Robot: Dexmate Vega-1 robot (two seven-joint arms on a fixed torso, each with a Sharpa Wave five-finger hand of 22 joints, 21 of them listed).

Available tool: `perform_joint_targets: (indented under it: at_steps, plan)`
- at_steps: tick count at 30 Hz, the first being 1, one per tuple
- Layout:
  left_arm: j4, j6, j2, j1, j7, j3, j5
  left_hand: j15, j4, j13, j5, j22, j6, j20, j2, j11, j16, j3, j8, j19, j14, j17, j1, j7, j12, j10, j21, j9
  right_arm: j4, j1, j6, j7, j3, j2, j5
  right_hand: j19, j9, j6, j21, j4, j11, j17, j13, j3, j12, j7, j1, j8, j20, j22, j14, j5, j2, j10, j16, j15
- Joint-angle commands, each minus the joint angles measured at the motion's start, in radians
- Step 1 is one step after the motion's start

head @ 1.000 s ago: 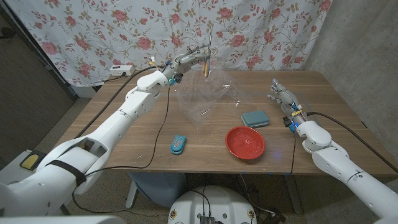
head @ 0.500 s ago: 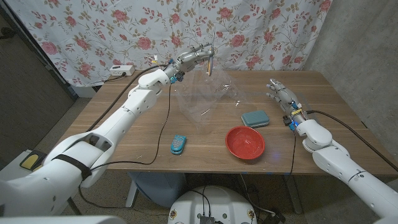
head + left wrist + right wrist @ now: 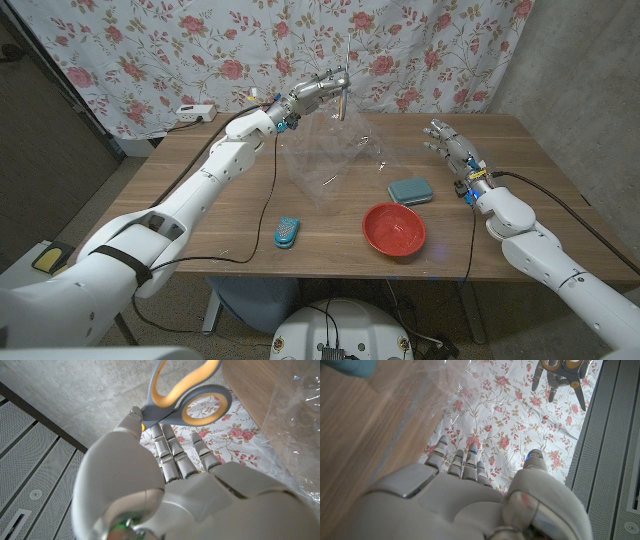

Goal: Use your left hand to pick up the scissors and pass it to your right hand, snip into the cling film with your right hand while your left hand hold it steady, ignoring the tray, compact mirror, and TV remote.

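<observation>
Above the table's far side in the head view, my left hand [image 3: 318, 90] grips the scissors [image 3: 342, 85] upright over the cling film [image 3: 330, 155]; my right hand [image 3: 452, 152] hovers spread. Left wrist view: scissors' grey-yellow handles [image 3: 186, 396] project beyond my fingers [image 3: 170, 452]. No legible writing.

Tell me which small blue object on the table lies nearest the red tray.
The teal compact mirror, just behind the red tray; the blue TV remote lies farther off.

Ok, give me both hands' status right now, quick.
Left hand: raised over the table's far side, holding the scissors.
Right hand: open, fingers spread, holding nothing.
</observation>
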Motion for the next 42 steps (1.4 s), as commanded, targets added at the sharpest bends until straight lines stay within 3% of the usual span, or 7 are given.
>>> perform_joint_targets:
  at_steps: [1, 5, 21, 25, 29, 33, 42]
  plan:
    - [0.003, 0.028, -0.017, -0.002, -0.038, 0.0, -0.034, -0.033, 0.005, 0.003, 0.008, 0.0, -0.001, -0.003, 0.008, -0.103, -0.004, -0.001, 0.0, -0.007, -0.028, 0.002, 0.003, -0.003, 0.009, 0.095, 0.002, 0.002, -0.019, 0.01, 0.032, 0.071, -0.001, -0.007, 0.027, 0.009, 0.001, -0.001, 0.004, -0.004, 0.005, 0.002, 0.005, 0.013, 0.012, -0.005, 0.028, 0.005, 0.007, 0.001, 0.013, 0.005, 0.0, 0.03, 0.006, 0.001]
    - [0.009, 0.038, -0.02, -0.009, -0.051, 0.003, -0.039, -0.033, 0.005, 0.001, 0.007, 0.0, -0.001, -0.003, 0.008, -0.103, -0.005, -0.001, 0.0, -0.006, -0.029, 0.004, 0.003, -0.002, 0.009, 0.094, 0.002, 0.002, -0.031, 0.008, 0.035, 0.076, 0.001, -0.005, 0.035, 0.019, 0.001, 0.008, 0.006, -0.005, 0.011, 0.001, 0.004, 0.027, 0.021, -0.005, 0.057, 0.008, 0.001, 0.001, 0.039, 0.007, -0.006, 0.072, 0.016, 0.005]
    - [0.053, 0.007, -0.062, -0.004, -0.091, -0.002, -0.061, -0.033, 0.005, 0.001, 0.007, -0.002, 0.0, -0.003, 0.009, -0.103, -0.009, -0.002, 0.002, -0.009, -0.03, 0.009, 0.003, -0.006, 0.015, 0.092, 0.003, 0.002, -0.118, -0.05, 0.08, 0.093, 0.024, -0.014, 0.053, 0.024, 0.001, 0.011, 0.005, -0.003, 0.017, 0.0, -0.001, 0.038, 0.017, -0.006, 0.081, 0.008, 0.001, 0.001, 0.046, 0.009, -0.014, 0.092, 0.018, 0.003]
    - [0.073, -0.005, -0.076, -0.006, -0.105, -0.005, -0.069, -0.034, 0.005, -0.001, 0.007, -0.002, 0.0, -0.003, 0.008, -0.103, -0.009, -0.003, 0.002, -0.01, -0.027, 0.011, 0.003, -0.007, 0.015, 0.091, 0.003, 0.002, -0.152, -0.062, 0.065, 0.092, 0.027, -0.033, 0.04, 0.025, 0.002, 0.078, 0.003, 0.006, 0.025, 0.0, -0.006, 0.042, 0.005, -0.02, 0.088, 0.03, 0.004, 0.001, 0.042, 0.009, -0.022, 0.089, 0.015, 0.017]
    - [0.103, -0.015, -0.097, -0.014, -0.131, -0.007, -0.08, -0.033, 0.006, -0.001, 0.007, -0.002, 0.0, -0.003, 0.009, -0.103, -0.01, -0.003, 0.003, -0.01, -0.027, 0.011, 0.001, -0.007, 0.017, 0.091, 0.003, 0.002, -0.172, -0.06, 0.036, 0.104, 0.021, -0.046, 0.052, 0.026, 0.002, 0.074, 0.003, 0.009, 0.031, 0.0, -0.007, 0.041, 0.001, -0.019, 0.086, 0.027, 0.006, 0.001, 0.043, 0.008, -0.025, 0.085, 0.015, 0.022]
    - [0.132, -0.019, -0.114, -0.024, -0.158, -0.008, -0.09, -0.033, 0.006, -0.002, 0.007, -0.003, 0.0, -0.004, 0.009, -0.103, -0.012, -0.003, 0.003, -0.011, -0.027, 0.012, 0.001, -0.008, 0.017, 0.091, 0.003, 0.002, -0.191, -0.055, 0.009, 0.12, 0.018, -0.071, 0.045, 0.025, 0.002, 0.132, 0.002, 0.018, 0.054, 0.001, -0.013, 0.04, -0.018, -0.023, 0.078, 0.043, 0.007, 0.001, 0.012, 0.006, -0.03, 0.067, 0.003, 0.043]
    - [0.196, -0.01, -0.148, -0.049, -0.213, -0.011, -0.107, -0.034, 0.006, -0.002, 0.007, -0.003, -0.001, -0.003, 0.009, -0.103, -0.013, -0.003, 0.003, -0.011, -0.026, 0.015, 0.002, -0.008, 0.02, 0.09, 0.005, 0.002, -0.225, -0.067, -0.026, 0.104, 0.026, -0.094, 0.037, 0.02, 0.002, 0.198, -0.001, 0.027, 0.06, 0.002, -0.018, 0.04, -0.031, -0.03, 0.068, 0.059, 0.008, 0.001, -0.016, 0.005, -0.032, 0.061, -0.008, 0.049]
